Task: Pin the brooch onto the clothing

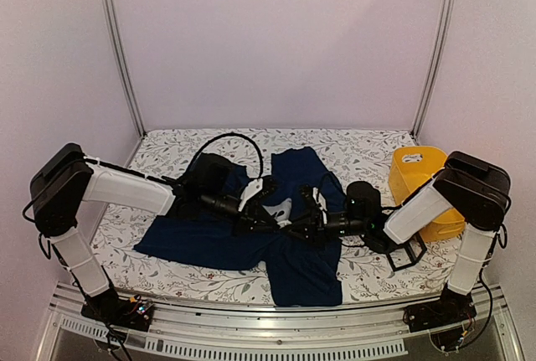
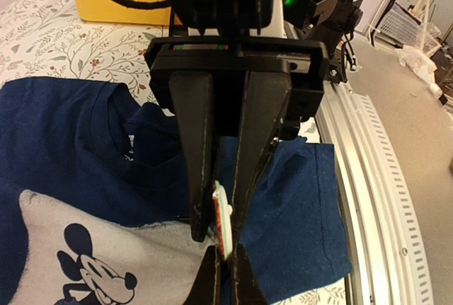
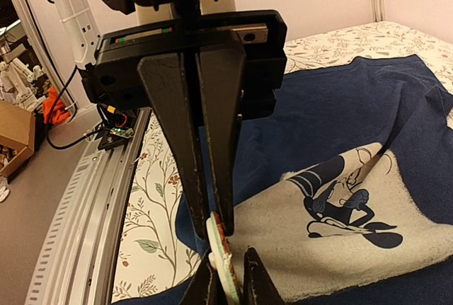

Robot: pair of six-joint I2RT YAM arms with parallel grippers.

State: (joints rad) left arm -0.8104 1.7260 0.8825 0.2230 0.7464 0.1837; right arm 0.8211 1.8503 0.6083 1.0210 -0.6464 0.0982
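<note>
Where the flower-patterned table (image 1: 368, 147) spreads under everything, the left arm (image 1: 126, 189) and the right arm (image 1: 419, 210) both fold at the elbow and stretch low and inward, so that their wrists meet nose to nose over the middle of the cloth.

The clothing (image 1: 209, 239) lies below them at the centre of the table. It is a navy short-sleeved T-shirt, spread out but rumpled where the wrists meet, with one end reaching the near edge. A yellow bin (image 1: 419, 181) stands at the far right, partly covered by the right arm. On the shirt's chest sits a pale grey square print (image 2: 85, 248) of a dark cartoon mouse.

The left gripper (image 2: 219, 227) points mostly sideways, tilted slightly down, at the edge of that print, its jaws pinched tight on the brooch (image 2: 221, 223). The right gripper (image 3: 214, 223) comes at the same piece from the opposite side, its jaws drawn nearly together around the rim. Whether they actually press on it cannot be told.

The brooch is a small whitish disc with some red, seen only edge-on just above the fabric. Its face and pin are hard to make out, and from the top camera the fingers hide most of it.
</note>
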